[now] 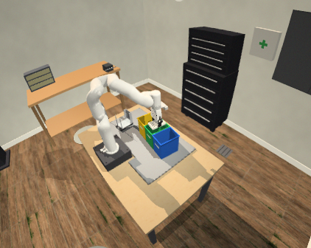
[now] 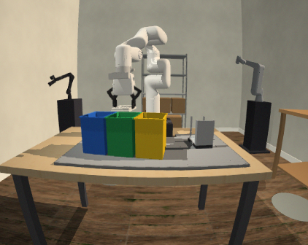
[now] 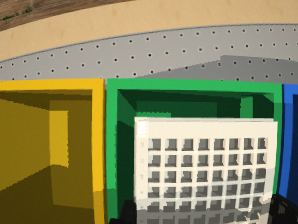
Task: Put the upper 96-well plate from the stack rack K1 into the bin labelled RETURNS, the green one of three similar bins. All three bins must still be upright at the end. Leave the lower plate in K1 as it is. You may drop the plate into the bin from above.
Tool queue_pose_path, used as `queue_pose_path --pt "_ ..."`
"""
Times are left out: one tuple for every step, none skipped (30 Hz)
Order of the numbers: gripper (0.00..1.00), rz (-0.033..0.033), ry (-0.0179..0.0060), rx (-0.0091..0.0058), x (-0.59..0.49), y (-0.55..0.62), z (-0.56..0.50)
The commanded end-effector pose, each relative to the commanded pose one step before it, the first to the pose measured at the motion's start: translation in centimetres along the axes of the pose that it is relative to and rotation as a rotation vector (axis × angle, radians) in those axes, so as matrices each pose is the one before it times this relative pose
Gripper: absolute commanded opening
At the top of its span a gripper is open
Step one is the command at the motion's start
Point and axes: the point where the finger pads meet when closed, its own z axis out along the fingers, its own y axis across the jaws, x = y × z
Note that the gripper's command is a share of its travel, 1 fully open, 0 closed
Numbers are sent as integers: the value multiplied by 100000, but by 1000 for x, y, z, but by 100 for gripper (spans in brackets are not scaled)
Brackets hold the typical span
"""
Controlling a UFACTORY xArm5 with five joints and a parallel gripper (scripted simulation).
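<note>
My gripper (image 2: pixel 122 105) (image 1: pixel 157 123) is shut on the white 96-well plate (image 3: pixel 204 183) (image 2: pixel 122 108) (image 1: pixel 155 125) and holds it flat just above the open top of the green bin (image 2: pixel 120 134) (image 1: pixel 149 135) (image 3: pixel 193 90). In the wrist view the plate covers most of the green bin's opening. The yellow bin (image 2: pixel 149 135) (image 1: pixel 143 122) (image 3: pixel 53 156) and the blue bin (image 2: pixel 93 132) (image 1: pixel 166 142) (image 3: pixel 290 143) flank it, touching; all three stand upright. The stack rack K1 (image 2: pixel 203 133) (image 1: pixel 125 120) stands beyond the yellow bin; its lower plate is too small to make out.
The bins and rack stand on a grey mat (image 2: pixel 195 158) (image 1: pixel 158 166) (image 3: pixel 166 52) on a wooden table (image 2: pixel 136 174) (image 1: pixel 175 195). The arm's dark base (image 1: pixel 112 155) sits at the table's left. A black drawer cabinet (image 1: pixel 211 77) and a wooden side bench (image 1: pixel 69 83) stand off the table.
</note>
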Motion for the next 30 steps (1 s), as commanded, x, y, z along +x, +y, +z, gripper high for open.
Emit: queue_pose_path --pt "0 -2 390 -68 126 20 -92" --pt "0 0 0 0 -1 0 0" --pt "0 0 0 0 -1 0 0" --pt "0 0 0 0 -1 0 0" --pt "0 0 0 0 -1 0 0" --pt "0 0 0 0 -1 0 0" --pt "0 0 0 0 -1 0 0" --pt "0 0 0 0 -1 0 0" --pt "0 0 0 0 -1 0 0" --pt "0 0 0 0 -1 0 0" --pt "0 0 0 0 0 0 0" --pt "0 0 0 0 0 0 0" --pt "0 0 0 0 0 0 0" --pt "0 0 0 0 0 0 17" --pt "0 0 0 0 0 0 17" --pt "0 0 0 0 0 0 17" --pt "0 0 0 0 -1 0 17" --pt "0 0 0 0 -1 0 17" --pt "0 0 0 0 0 0 17" --pt "0 0 0 0 0 0 17" --pt "0 0 0 0 0 0 17" --pt "0 0 0 0 0 0 17" --pt "0 0 0 0 0 0 17" --pt "0 0 0 0 0 0 17" --pt "0 0 0 0 0 0 17" --pt "0 0 0 0 0 0 17" --pt "0 0 0 0 0 0 17" --pt "0 0 0 0 0 0 0" --pt "0 0 0 0 0 0 0" --pt "0 0 0 0 0 0 17"
